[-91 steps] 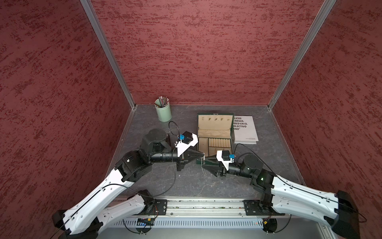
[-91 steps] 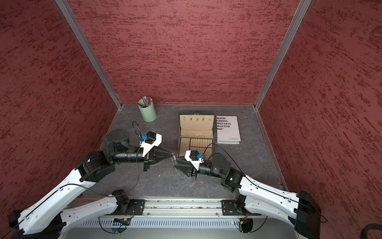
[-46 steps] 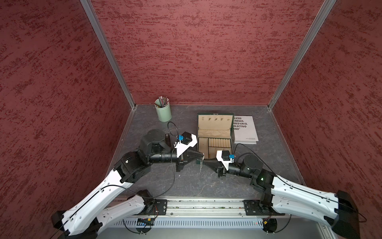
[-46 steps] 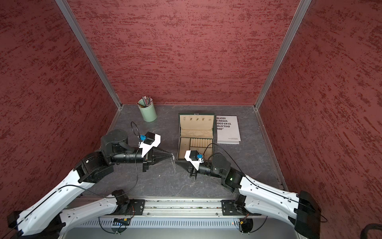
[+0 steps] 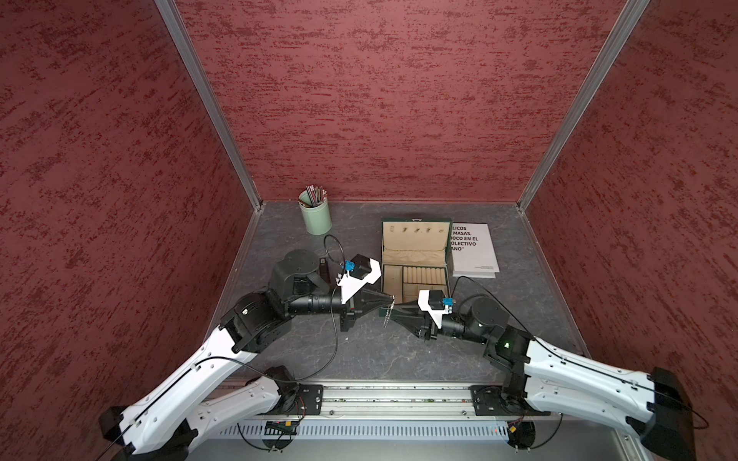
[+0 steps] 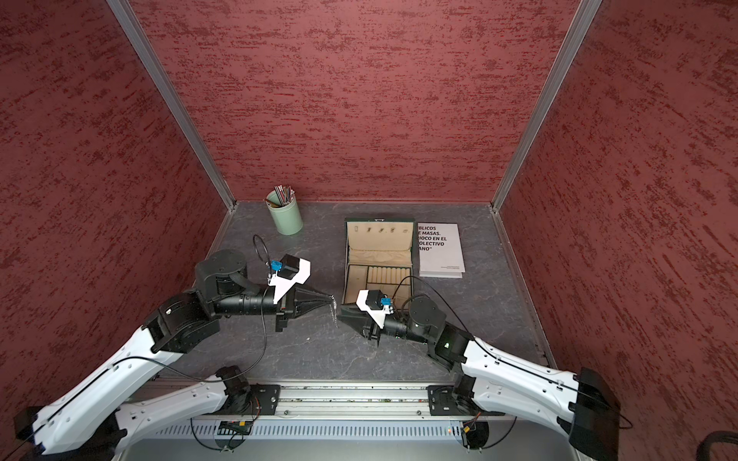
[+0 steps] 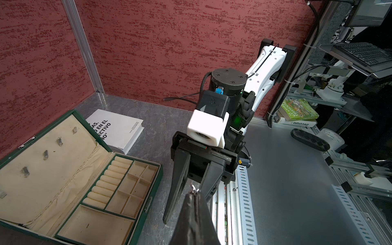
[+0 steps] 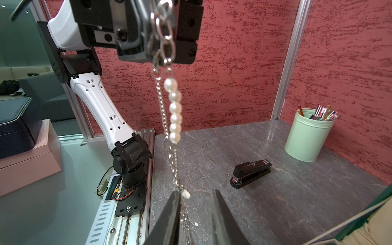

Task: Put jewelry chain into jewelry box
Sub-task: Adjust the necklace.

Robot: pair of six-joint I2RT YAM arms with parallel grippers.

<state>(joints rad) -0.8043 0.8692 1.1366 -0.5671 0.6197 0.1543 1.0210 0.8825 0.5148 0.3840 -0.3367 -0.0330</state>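
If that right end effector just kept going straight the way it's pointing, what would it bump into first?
The right end effector would most likely meet the jewelry chain first; it dangles at the open fingertips from the shut left end effector, just beyond.

White book [image 6: 441,249]: "BLICOS E MASAS. IOCO EN EL OLECTIVO ANO"; stacked book [image 7: 297,123] spine: "Decorate"
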